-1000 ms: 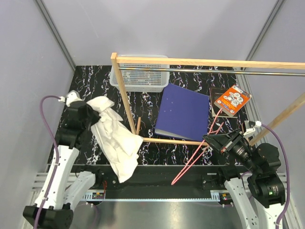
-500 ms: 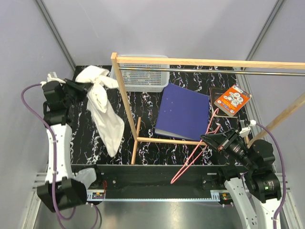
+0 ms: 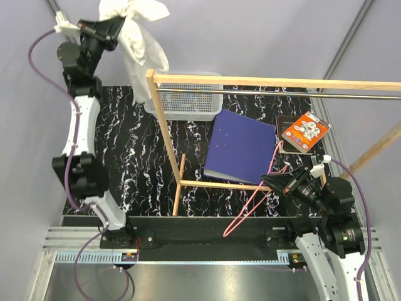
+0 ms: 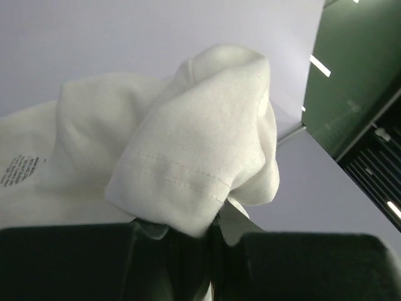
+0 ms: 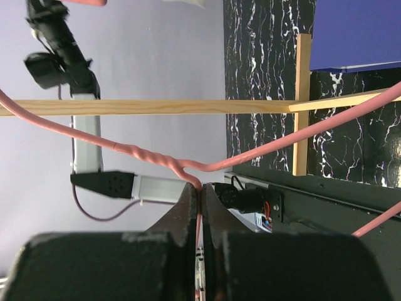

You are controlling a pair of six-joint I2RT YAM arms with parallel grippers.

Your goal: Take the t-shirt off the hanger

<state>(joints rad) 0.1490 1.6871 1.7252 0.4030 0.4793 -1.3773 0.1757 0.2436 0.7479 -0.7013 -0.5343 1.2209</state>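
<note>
The left gripper (image 4: 187, 231) pinches a hemmed fold of the t-shirt (image 4: 194, 125) between nearly closed fingers. The white cloth bunches just above the fingertips, well apart from the hanger (image 5: 150, 156). The right gripper (image 5: 199, 193) is clamped narrow on the hanger's wire just below its twisted neck, and the pink wire spreads out to both sides beyond the fingertips.
</note>
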